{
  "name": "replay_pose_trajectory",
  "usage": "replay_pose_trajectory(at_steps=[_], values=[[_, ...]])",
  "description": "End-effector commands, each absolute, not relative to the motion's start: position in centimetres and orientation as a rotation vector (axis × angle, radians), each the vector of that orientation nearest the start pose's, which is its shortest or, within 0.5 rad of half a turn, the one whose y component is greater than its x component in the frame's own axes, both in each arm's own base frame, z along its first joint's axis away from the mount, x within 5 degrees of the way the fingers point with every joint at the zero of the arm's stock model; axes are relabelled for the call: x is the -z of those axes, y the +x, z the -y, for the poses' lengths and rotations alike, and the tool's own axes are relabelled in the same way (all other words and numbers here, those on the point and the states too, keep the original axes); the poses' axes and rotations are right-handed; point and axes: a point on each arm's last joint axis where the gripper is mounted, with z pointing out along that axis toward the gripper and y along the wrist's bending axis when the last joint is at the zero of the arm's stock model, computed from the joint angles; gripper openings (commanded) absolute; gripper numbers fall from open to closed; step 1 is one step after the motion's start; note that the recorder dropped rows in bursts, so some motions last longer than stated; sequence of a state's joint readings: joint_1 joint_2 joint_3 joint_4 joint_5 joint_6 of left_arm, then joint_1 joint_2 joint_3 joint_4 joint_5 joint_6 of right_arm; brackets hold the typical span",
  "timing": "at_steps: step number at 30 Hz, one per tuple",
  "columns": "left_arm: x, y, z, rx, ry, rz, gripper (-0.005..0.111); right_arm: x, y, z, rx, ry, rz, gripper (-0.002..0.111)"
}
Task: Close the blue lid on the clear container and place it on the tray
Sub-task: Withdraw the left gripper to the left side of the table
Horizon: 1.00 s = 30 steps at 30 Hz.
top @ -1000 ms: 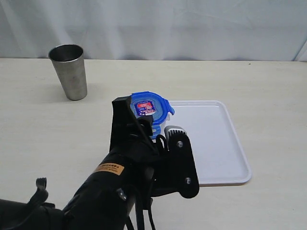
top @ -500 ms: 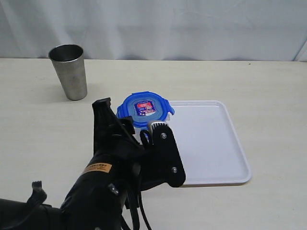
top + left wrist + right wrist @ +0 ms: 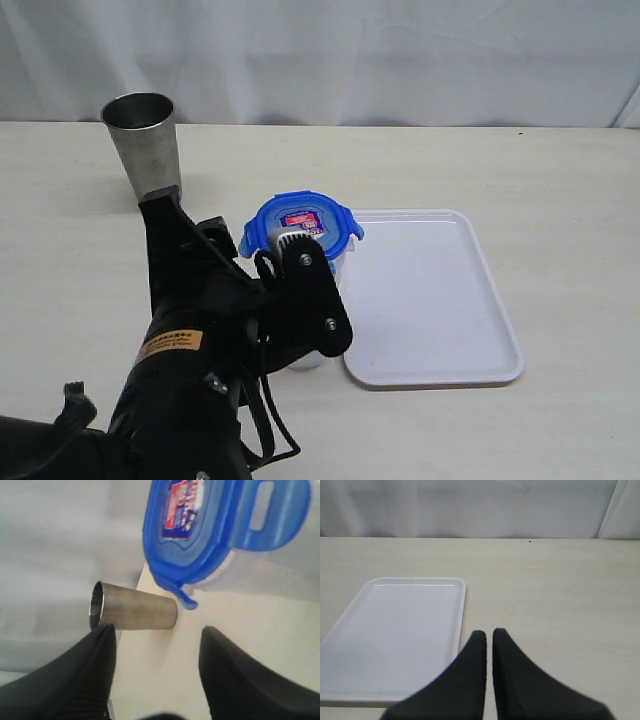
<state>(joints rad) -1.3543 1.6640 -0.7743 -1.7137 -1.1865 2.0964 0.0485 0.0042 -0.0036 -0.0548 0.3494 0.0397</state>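
The clear container [image 3: 336, 268] is a tall tumbler of cloudy, translucent plastic. It stands upright on the pale matte table [image 3: 560, 170], just left of the tray [image 3: 430, 300] and not on it (the arm hides whether the two touch). The blue lid [image 3: 268, 216] sits on its rim. It is glossy, bright and roundish-octagonal, with at least one slotted flap jutting outward rather than folded down the wall. Its red-and-blue sticker [image 3: 301, 224] carries print too small to read.

The tray is smooth and white, rectangular with rounded corners and a low rim. A tapered brushed-metal cup [image 3: 143, 148] stands at the far left.

The left gripper [image 3: 157, 628], with finely ribbed black fingers, is half open and empty on the near side of the container. The right gripper [image 3: 489, 631] has its fingers almost together, gripping nothing. The writing on an orange label [image 3: 170, 343] on the left arm is illegible.
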Motion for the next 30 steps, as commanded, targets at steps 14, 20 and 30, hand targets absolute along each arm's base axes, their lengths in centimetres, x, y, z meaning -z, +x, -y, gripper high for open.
replay_pose_trajectory(at_steps=[14, 20, 30], values=[[-22.4, 16.9, 20.9, -0.872, 0.916, -1.776, 0.050, -18.2, 5.3, -0.1, -0.006, -0.040, -1.828, 0.005], [-23.2, 18.2, 17.0, -0.912, 0.787, -1.831, 0.050, -18.2, 5.3, -0.1, -0.006, -0.040, -1.828, 0.005], [-25.0, 21.5, 12.9, -0.678, 0.379, -1.785, 0.050, -18.2, 5.3, -0.1, -0.006, -0.040, -1.828, 0.005]])
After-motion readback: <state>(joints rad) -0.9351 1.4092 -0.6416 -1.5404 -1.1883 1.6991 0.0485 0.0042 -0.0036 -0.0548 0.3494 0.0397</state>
